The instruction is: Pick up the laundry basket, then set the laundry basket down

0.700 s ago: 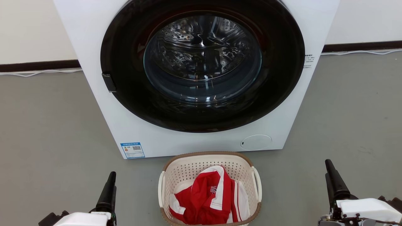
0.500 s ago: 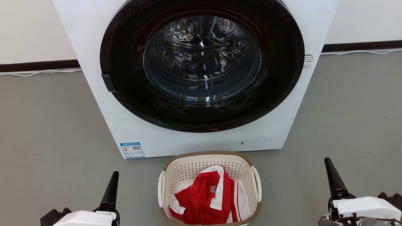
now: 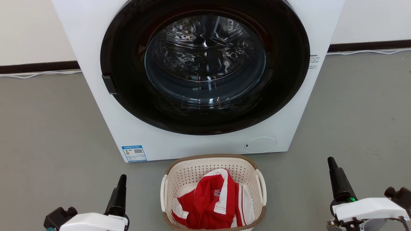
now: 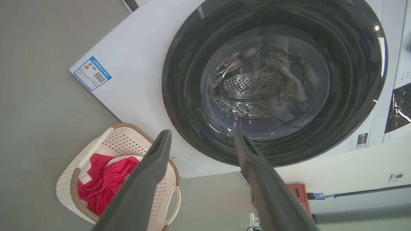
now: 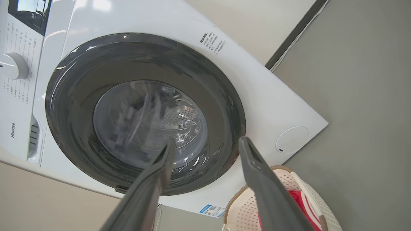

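The laundry basket (image 3: 196, 171) stands on the grey floor just in front of the washer, cream with a brown rim and white side handles. A red and white garment (image 3: 210, 202) lies inside it. My left gripper (image 3: 122, 177) hangs to the basket's left and my right gripper (image 3: 330, 159) to its right, both apart from it. In the left wrist view the left gripper (image 4: 203, 134) is open and empty, with the basket (image 4: 69, 179) at lower left. The right wrist view shows the right gripper (image 5: 207, 141) open and empty, with the basket (image 5: 244, 205) at the bottom right.
A white front-loading washer (image 3: 96, 48) with a shut dark round door (image 3: 205, 70) rises right behind the basket. A white cable (image 3: 38, 74) runs along the wall's dark skirting. Bare grey floor (image 3: 48, 128) spreads on both sides.
Both grippers have moved in the head view, the left one edging right toward the basket and the right one slightly up and left. The basket has stayed put.
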